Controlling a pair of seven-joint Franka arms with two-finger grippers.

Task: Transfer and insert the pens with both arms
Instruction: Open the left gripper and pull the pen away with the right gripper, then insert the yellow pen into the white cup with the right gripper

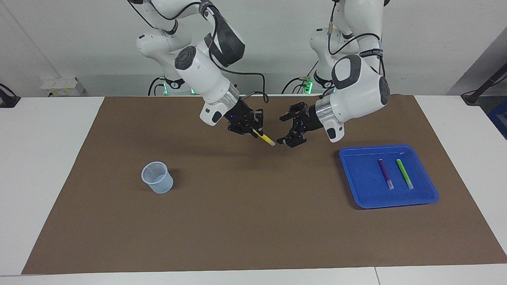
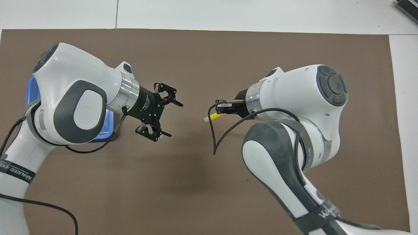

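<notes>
Grippers hang apart in the air over the middle of the brown mat [image 1: 253,221]. The right gripper [image 1: 253,128] is clamped on the yellow pen [image 1: 264,138], which juts out from its fingertips, slanting down, with its pale end pointing toward the left gripper [image 1: 286,128]. Seen from overhead, the same pen [image 2: 216,116] sticks out of the right gripper [image 2: 225,109] below a loop of black cable [image 2: 214,137]. The left gripper, seen from above [image 2: 169,119], has its jaws spread wide and holds nothing; a clear gap of bare mat lies between it and the pen's pale tip.

Both arms reach in from the robots' end, wrists tilted toward each other, the right arm [image 1: 206,77] coming down over the mat's middle and the left arm [image 1: 356,93] bent low near the tray [image 1: 356,182].

The blue tray sits on the mat toward the left arm's end of the table. In it lie the purple pen [image 1: 385,173] and the green pen [image 1: 405,173], side by side, apart from each other, pale ends pointing away from the robots. From overhead the left arm hides most of the tray [image 2: 31,94], and neither of these two pens shows there.

A clear cup [image 1: 157,177] stands upright on the mat toward the right arm's end, well apart from both grippers. The overhead view hides it under the right arm.
</notes>
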